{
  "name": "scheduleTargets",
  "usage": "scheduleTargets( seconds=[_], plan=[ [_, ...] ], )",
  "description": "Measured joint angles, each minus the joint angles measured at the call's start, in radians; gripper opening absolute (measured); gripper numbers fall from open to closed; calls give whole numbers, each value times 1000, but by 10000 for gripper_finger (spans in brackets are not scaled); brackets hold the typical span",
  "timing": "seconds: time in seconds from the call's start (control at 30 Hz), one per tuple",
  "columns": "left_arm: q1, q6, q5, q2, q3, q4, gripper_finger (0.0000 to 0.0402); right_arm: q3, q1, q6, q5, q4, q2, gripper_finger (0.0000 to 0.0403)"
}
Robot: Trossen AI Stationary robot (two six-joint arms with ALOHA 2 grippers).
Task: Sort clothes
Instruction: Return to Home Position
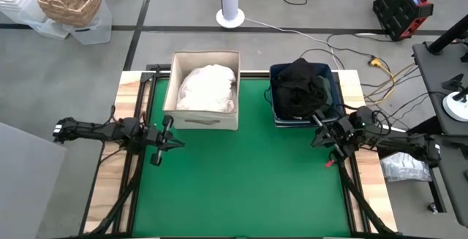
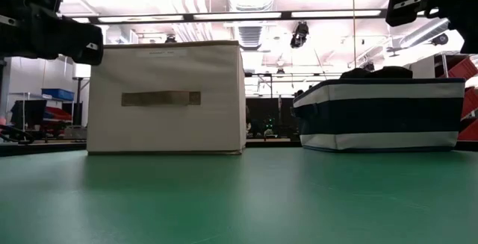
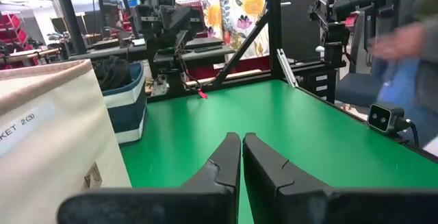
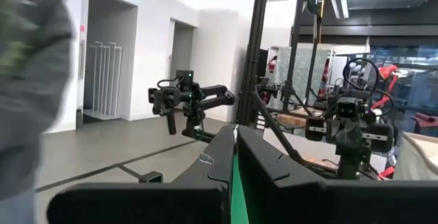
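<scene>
Toward the far half of the green surface (image 1: pixel 248 180) the two containers stand side by side but apart: the beige box (image 1: pixel 207 120) on the side of my left arm (image 1: pixel 95 131), the navy bin (image 1: pixel 333 96) on the side of my right arm (image 1: pixel 398 142). White clothes (image 1: pixel 208 85) lie heaped in the box. The dark clothes (image 1: pixel 298 84) are piled in the bin high enough to crest its rim, as the low view shows. Light goes with light and dark with dark, and no garment lies loose on the surface, so I judge the sorting finished. My left jaws are clenched on nothing, raised over the surface's left side near the box's front corner. My right jaws are likewise clenched and empty, raised at the right edge just in front of the bin. I take it both hang out to the sides so the middle is free and neither arm crowds a container. By my reckoning, what is left is only to fold each arm to rest.
</scene>
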Motion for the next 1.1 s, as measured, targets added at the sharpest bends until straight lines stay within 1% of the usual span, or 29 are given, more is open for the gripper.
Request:
scheduleTargets(
  seconds=[0.13, 0.27, 0.33, 0.37, 0.47, 0.5, 0.63, 0.67, 0.83, 0.9, 0.97, 1.07, 1.1],
  plan=[
    [0, 0, 0, 9, 0, 0, 0, 1, 0, 1, 0, 0, 0, 13],
    [0, 0, 0, 17, 0, 0, 0, 1, 2, 101, 0, -6, -17, 13],
    [0, 0, 0, 21, 1, 0, 0, 2, 20, 107, 15, -47, -51, 13],
    [0, 0, 0, 23, 1, 0, 0, 2, 31, 102, 52, -76, -75, 13],
    [0, 0, 0, 28, 1, 0, 0, 3, 74, 62, 231, -188, -136, 13],
    [0, 0, 0, 30, 1, 0, 0, 3, 92, 35, 257, -227, -155, 13],
    [0, 0, 0, 39, 1, 0, 0, 3, 173, -83, 267, -312, -206, 13],
    [0, 0, 0, 41, 1, 1, 0, 3, 191, -96, 289, -338, -216, 13],
    [0, 0, 0, 51, 1, 0, 0, -3, 260, -59, 490, -506, -263, 13],
    [0, 0, 0, 55, 1, 0, 0, -6, 281, -74, 561, -523, -263, 13],
    [0, 0, 0, 60, 1, 0, 0, -6, 308, -126, 628, -532, -263, 13],
    [0, 0, 0, 67, 1, 0, 0, -8, 344, -147, 778, -570, -263, 13],
    [0, 0, 0, 69, 1, 0, 0, -9, 350, -148, 811, -583, -263, 13]
  ],
)
